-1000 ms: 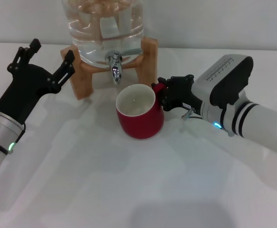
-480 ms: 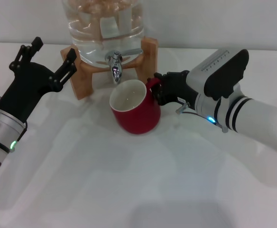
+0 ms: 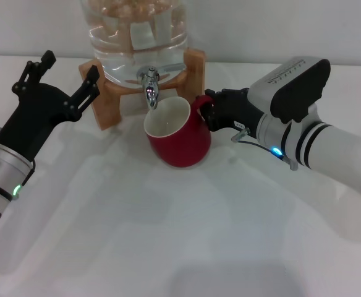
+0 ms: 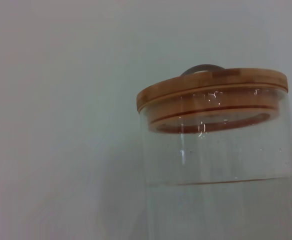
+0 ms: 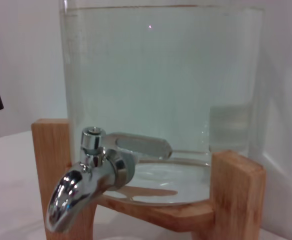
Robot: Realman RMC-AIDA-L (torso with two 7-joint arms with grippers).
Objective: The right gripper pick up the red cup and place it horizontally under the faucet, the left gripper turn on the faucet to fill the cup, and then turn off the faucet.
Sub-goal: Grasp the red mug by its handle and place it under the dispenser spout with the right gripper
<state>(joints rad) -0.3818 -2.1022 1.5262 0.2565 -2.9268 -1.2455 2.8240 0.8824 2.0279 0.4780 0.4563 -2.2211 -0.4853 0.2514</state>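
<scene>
**Head view: cup tilted beneath the tap**

Right end effector [image 3: 206, 114] is clamped on the red cup [image 3: 179, 137] by its handle, mouth tipped toward the faucet [image 3: 149, 83] just above. Left end effector [image 3: 60, 77], fingers apart, hovers left of the wooden stand [image 3: 109, 93].

Black pronged fingers [image 3: 89, 83], white-silver banded arms [image 3: 335, 154], green light [image 3: 15, 190].

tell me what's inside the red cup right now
The red cup, tilted under the faucet and held at its handle by the right end effector, shows only a bare white inside, no water. Its bottom is hidden by the rim.
</scene>
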